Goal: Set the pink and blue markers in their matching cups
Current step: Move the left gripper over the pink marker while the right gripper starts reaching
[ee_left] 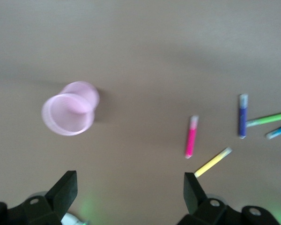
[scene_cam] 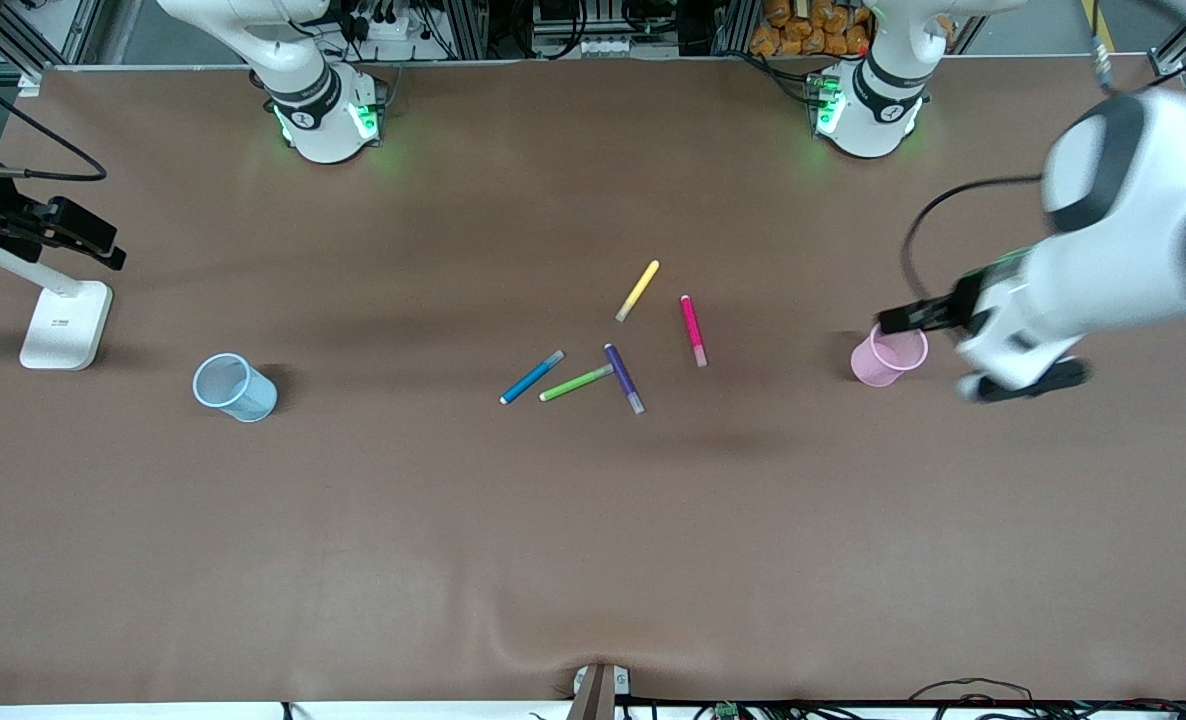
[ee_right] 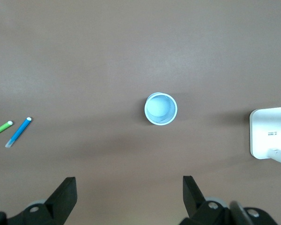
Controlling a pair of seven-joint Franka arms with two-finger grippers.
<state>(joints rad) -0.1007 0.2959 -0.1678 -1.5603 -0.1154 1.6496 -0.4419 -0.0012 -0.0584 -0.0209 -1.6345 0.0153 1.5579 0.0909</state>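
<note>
The pink marker (scene_cam: 693, 330) (ee_left: 191, 143) and the blue marker (scene_cam: 531, 378) (ee_right: 18, 131) lie flat among other pens at the table's middle. The pale pink cup (scene_cam: 888, 355) (ee_left: 68, 114) stands upright toward the left arm's end. The pale blue cup (scene_cam: 235, 387) (ee_right: 160, 108) stands upright toward the right arm's end. My left gripper (scene_cam: 993, 350) (ee_left: 131, 187) hangs open and empty in the air beside the pink cup. My right gripper (ee_right: 129, 187) is open and empty, high over the table by the blue cup. The front view shows it at the left edge.
A yellow pen (scene_cam: 638, 290), a green pen (scene_cam: 575, 383) and a purple pen (scene_cam: 624, 378) lie with the two markers; green touches purple. A white stand (scene_cam: 63, 325) (ee_right: 269, 133) sits at the right arm's end, past the blue cup.
</note>
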